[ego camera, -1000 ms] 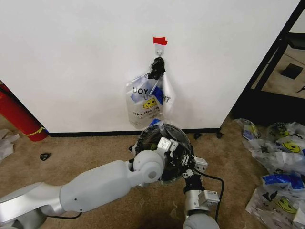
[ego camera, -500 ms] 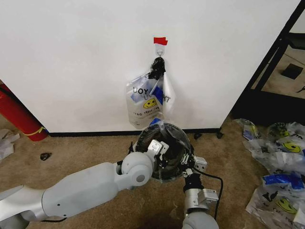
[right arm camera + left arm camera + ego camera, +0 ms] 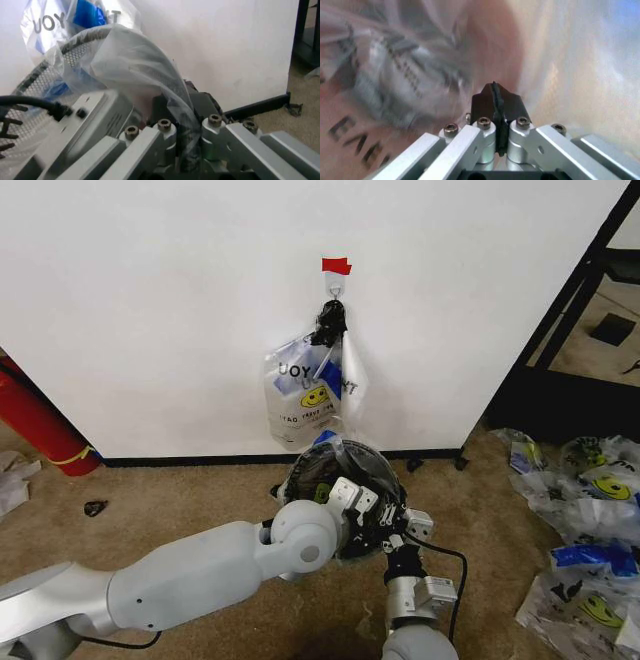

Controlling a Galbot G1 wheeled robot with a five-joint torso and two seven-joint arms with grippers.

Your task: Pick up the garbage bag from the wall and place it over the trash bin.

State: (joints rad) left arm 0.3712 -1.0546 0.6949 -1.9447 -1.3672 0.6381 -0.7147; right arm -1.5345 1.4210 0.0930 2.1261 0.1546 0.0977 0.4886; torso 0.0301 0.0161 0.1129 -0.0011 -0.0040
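The garbage bag (image 3: 352, 456) is a clear film draped over the round black mesh trash bin (image 3: 298, 477) at the foot of the wall (image 3: 150, 300). My left gripper (image 3: 372, 512) reaches into the bin's mouth. In the left wrist view it (image 3: 495, 98) is shut, pads pressed together, with printed film (image 3: 395, 75) all around it. My right gripper (image 3: 397, 542) sits at the bin's near right rim. In the right wrist view it (image 3: 181, 109) is shut on a fold of the garbage bag (image 3: 135, 63) beside the mesh rim (image 3: 45, 75).
A bunch of bags (image 3: 312, 395) hangs from a hook (image 3: 336, 285) under red tape (image 3: 336, 266), right above the bin. A red cylinder (image 3: 35, 425) leans at the left. Several loose bags (image 3: 585, 560) lie on the carpet at the right, by a black rack (image 3: 590, 310).
My left arm drew back toward the left, then pushed right again, so its wrist sits over the bin's near edge. The right gripper has stayed put.
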